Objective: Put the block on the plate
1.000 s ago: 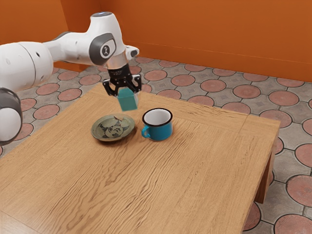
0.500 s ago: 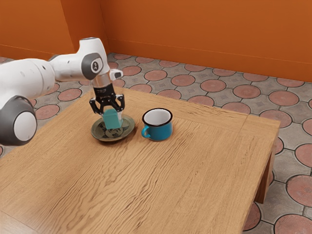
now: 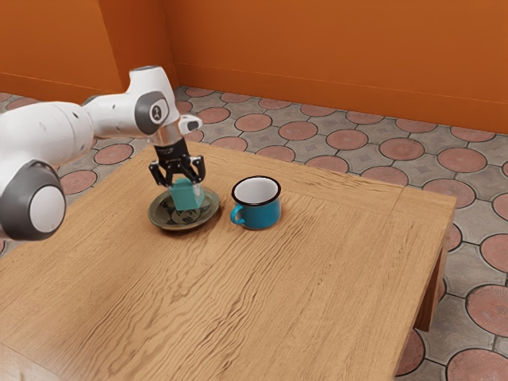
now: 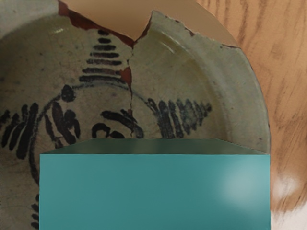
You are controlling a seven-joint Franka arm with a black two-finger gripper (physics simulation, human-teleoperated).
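Nearing release: holding the block (image 3: 189, 198) pinched in the gripper (image 3: 186, 186), parted only by its width, over the plate (image 3: 162, 215), hard to tell if touching. Next, settle gently, then let go.

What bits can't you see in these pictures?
- Block's underside: hidden by its sides, exterior view; I can't tell if it touches the plate.
- Plate's painting: partly behind the block, wrist view.
- Mug's far outside: behind its near side, exterior view.
- Arm's base: cut off, exterior view's left edge.
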